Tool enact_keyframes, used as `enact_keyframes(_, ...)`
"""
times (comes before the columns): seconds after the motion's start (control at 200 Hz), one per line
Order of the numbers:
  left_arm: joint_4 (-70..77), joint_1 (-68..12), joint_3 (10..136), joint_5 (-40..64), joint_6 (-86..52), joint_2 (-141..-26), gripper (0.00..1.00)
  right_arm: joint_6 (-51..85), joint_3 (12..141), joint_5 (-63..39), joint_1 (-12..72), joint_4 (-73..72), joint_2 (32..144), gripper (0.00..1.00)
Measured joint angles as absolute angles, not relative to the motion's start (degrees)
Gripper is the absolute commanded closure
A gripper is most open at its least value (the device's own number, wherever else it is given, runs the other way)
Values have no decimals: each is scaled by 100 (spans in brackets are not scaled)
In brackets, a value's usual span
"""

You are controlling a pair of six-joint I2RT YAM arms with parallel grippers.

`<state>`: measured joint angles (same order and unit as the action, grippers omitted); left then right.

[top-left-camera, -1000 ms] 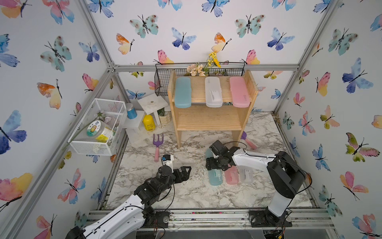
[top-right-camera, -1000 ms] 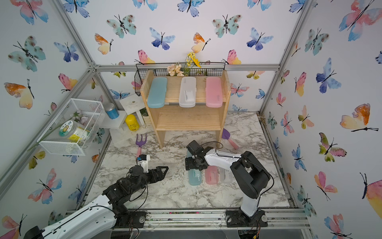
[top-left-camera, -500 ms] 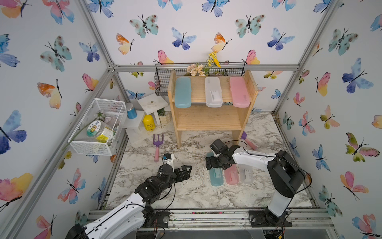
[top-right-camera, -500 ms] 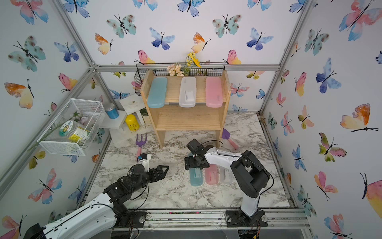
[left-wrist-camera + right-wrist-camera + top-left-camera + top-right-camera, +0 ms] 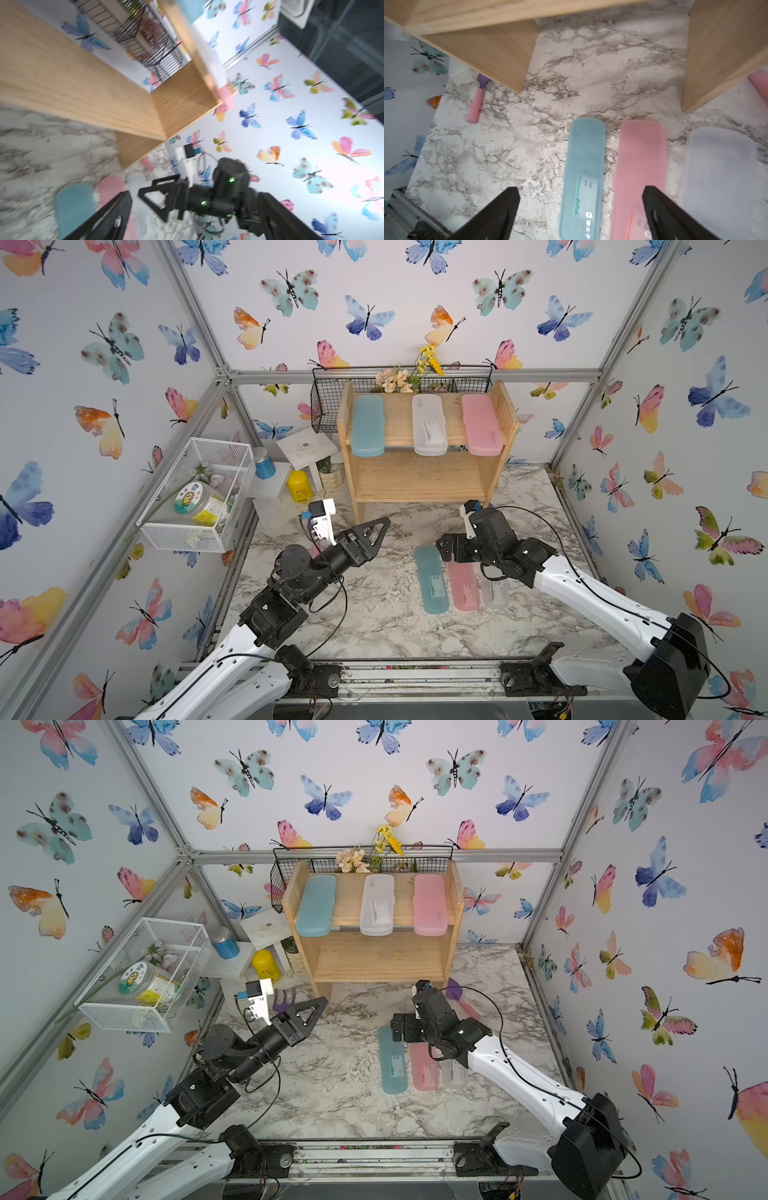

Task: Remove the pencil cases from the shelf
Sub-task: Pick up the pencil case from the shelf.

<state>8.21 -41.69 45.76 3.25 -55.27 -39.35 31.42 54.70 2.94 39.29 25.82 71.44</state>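
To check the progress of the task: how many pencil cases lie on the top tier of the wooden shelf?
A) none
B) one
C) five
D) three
D: a teal case, a white case and a pink case lie side by side on the top tier of the shelf.

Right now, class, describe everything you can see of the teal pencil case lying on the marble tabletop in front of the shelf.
The teal pencil case is a long, flat, frosted-plastic box with rounded ends. It is closed and carries a small label and white printed characters on the half farther from the shelf. It lies flat on the marble tabletop, pointing lengthwise toward the shelf. It is the end one in a row of three, with a narrow gap to the pink case. The open right gripper hovers over it without gripping it.
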Motion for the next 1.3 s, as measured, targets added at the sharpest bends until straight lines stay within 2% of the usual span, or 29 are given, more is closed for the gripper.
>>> enact_keyframes(0.165, 1302, -4038, 4974, -478, -5730, -3833, 1, 3146, 5260, 246, 3833, 2720, 7148, 1)
enact_keyframes(0.265, 1522, -3566, 5122, -600, -6049, -3964, 1, 3144, 5262, 191, 3830, 2700, 7168, 1)
enact_keyframes(0.431, 2038, -2720, 5238, -303, -6884, -4681, 1, 3144, 5288, 148, 3826, 2705, 7301, 1)
enact_keyframes(0.651, 2171, -2410, 5404, 237, -7487, -5599, 1, 3140, 5402, 148, 3774, 2759, 7310, 1)
enact_keyframes(0.991, 2519, -2206, 5918, 790, -7878, -6243, 0, 3089, 5588, 110, 3656, 2768, 7544, 1)
enact_keyframes(1.121, 2486, -2189, 6167, 978, -7977, -6547, 6, 3070, 5590, 49, 3618, 2766, 7679, 1)
enact_keyframes(1.302, 2379, -2171, 6346, 1135, -8025, -6827, 24, 3028, 5675, -25, 3557, 2764, 7824, 1)
